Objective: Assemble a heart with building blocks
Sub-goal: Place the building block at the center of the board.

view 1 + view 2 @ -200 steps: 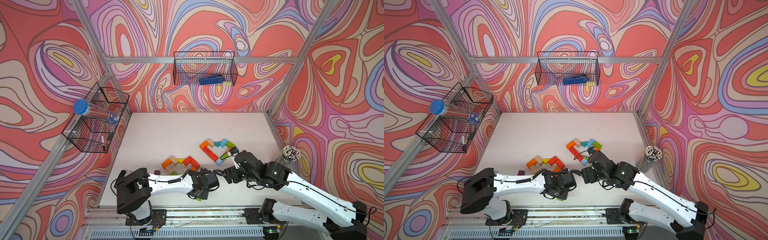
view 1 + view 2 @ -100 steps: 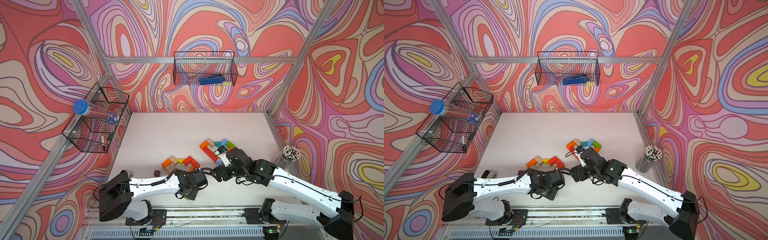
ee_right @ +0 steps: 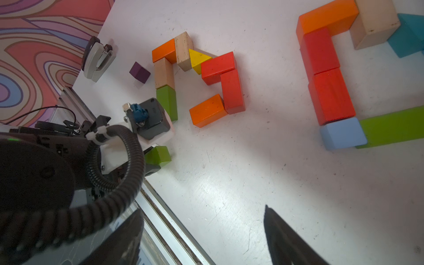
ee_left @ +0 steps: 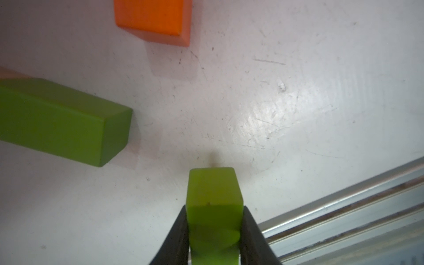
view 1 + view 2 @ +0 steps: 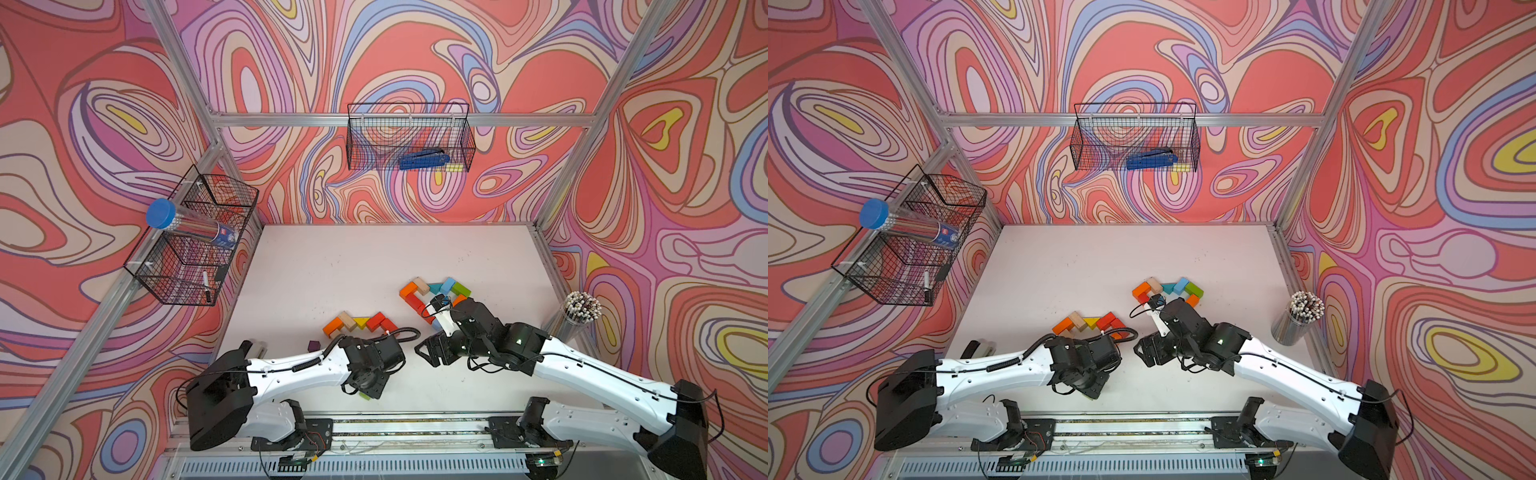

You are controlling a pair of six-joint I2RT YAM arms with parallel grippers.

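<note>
Closing the heart (image 3: 218, 64): a block (image 4: 214, 190) is pinched by the left gripper (image 4: 214, 207), the right gripper (image 3: 203, 208) spread; alignment between green brick (image 3: 167, 101) and orange brick (image 3: 207, 110) is needed

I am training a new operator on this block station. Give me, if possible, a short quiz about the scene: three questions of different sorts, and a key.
1. True or false: the right gripper holds a block.
2. What colour is the held block in the left gripper? A red, B green, C purple.
3. Fill in: the yellow wedge lies between a plain wood brick and a ____ brick.

Key: 1 false, it is open and empty. 2 B. 3 red brick.
</note>
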